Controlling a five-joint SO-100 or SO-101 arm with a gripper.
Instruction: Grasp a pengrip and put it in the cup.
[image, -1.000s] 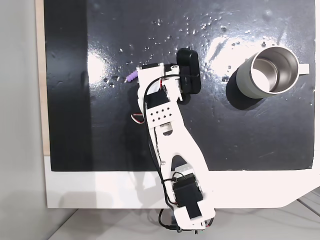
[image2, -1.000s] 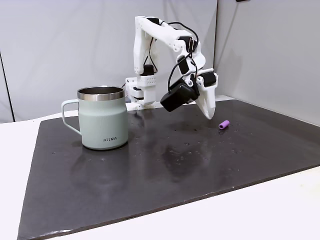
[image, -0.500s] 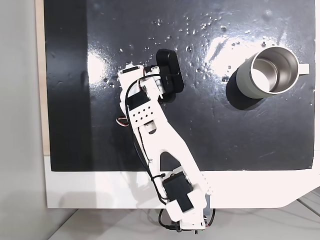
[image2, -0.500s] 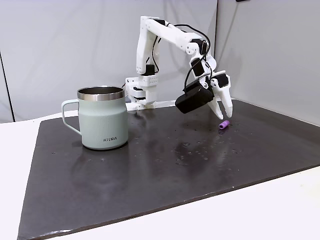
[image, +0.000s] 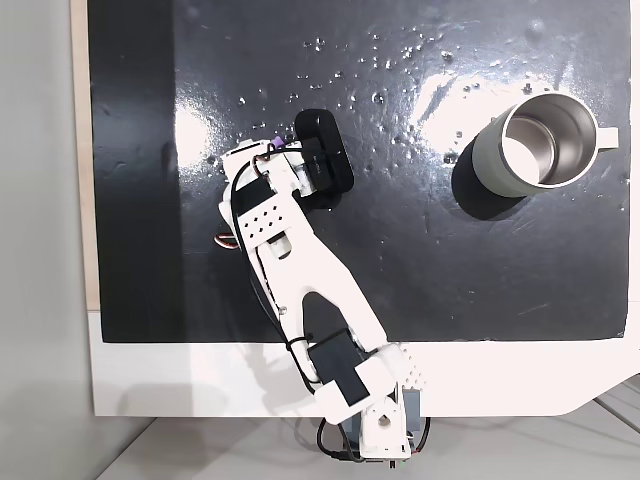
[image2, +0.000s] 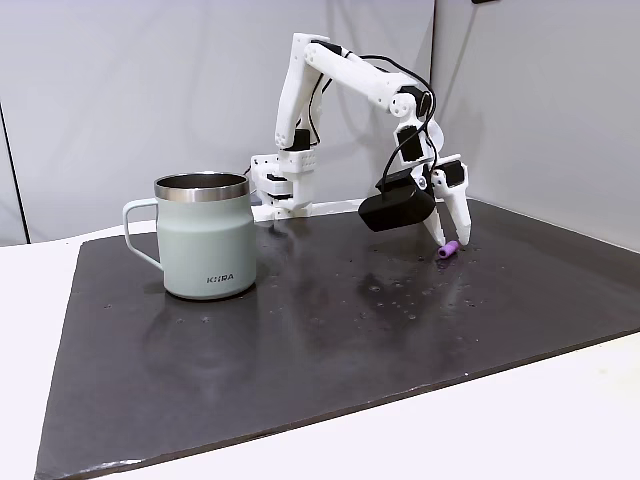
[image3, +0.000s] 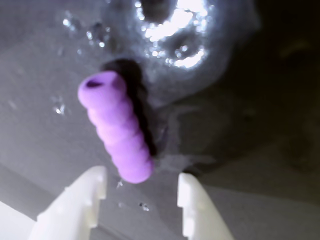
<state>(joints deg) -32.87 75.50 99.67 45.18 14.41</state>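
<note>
Now the gripper (image3: 142, 187) is part open with its tips low over the near end of the pengrip (image3: 116, 134), which lies on the mat (image2: 330, 340) far right of the cup (image2: 205, 238).

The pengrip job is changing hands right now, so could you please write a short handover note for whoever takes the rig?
Gripper: open and empty, lowered close to the black mat, with the two fingertips on either side of the near end of the pengrip.
Pengrip: lying on its side on the mat, not grasped; in a fixed view it sits just beside the fingertips.
Cup: upright on the mat, well away from the arm, nothing seen inside it from above.
Done: approach and alignment.
Left: close on the pengrip, lift, carry it across to the cup, release it inside.
</note>
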